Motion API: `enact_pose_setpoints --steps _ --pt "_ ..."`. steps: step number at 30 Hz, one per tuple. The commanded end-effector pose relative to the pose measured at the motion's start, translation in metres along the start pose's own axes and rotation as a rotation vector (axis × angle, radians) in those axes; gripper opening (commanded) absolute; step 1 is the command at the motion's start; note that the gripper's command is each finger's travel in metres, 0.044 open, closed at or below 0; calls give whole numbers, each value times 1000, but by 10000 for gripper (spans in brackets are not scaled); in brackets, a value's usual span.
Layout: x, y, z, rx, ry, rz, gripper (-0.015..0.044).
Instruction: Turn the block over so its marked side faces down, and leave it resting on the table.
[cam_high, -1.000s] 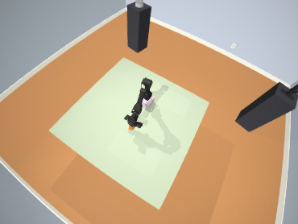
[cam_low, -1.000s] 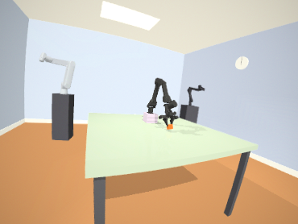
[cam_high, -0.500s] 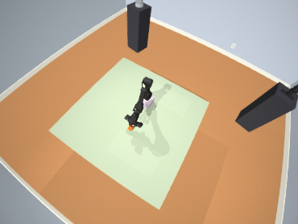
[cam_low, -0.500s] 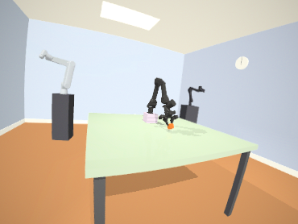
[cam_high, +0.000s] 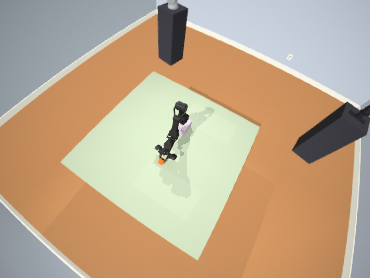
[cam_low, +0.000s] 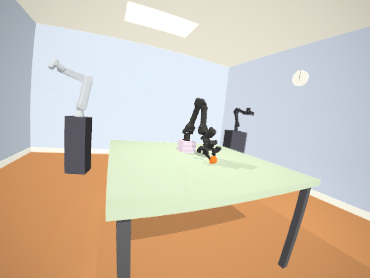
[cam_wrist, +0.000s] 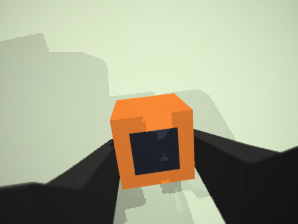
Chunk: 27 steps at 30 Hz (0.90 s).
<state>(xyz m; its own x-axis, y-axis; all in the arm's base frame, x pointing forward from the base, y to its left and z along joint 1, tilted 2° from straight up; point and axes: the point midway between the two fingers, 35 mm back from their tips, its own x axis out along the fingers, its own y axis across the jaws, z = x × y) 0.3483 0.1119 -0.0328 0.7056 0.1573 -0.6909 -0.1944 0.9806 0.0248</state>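
Note:
The orange block (cam_high: 161, 161) (cam_low: 213, 160) (cam_wrist: 150, 106) is held between the two black fingers. Its marked side, with a dark square (cam_wrist: 155, 152), faces the wrist camera, back toward the gripper's palm. My gripper (cam_high: 162, 159) (cam_low: 212, 158) (cam_wrist: 152, 140) is shut on the block, one finger at its left side and one at its right. In the exterior view the gripper reaches down at a slant, with the block at its tips, low over the pale green table (cam_high: 115, 140) (cam_low: 150, 185). Whether the block touches the table is hard to tell.
A pale pink box (cam_high: 185, 126) (cam_low: 187, 146) stands on the table under the arm's base. Dark pedestals (cam_high: 171, 40) (cam_high: 330, 135) (cam_low: 78, 145) (cam_low: 235, 141) stand away from the table, bearing other arms. The arm's shadow falls across the table.

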Motion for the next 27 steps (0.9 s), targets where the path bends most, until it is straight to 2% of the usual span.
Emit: enact_pose_setpoints --steps 1,19,27 --pt "3 -1 -8 -6 -30 -4 0" --pt "-9 -3 -17 1 -266 -4 0" --pt "-12 -3 -15 2 -299 -4 0"
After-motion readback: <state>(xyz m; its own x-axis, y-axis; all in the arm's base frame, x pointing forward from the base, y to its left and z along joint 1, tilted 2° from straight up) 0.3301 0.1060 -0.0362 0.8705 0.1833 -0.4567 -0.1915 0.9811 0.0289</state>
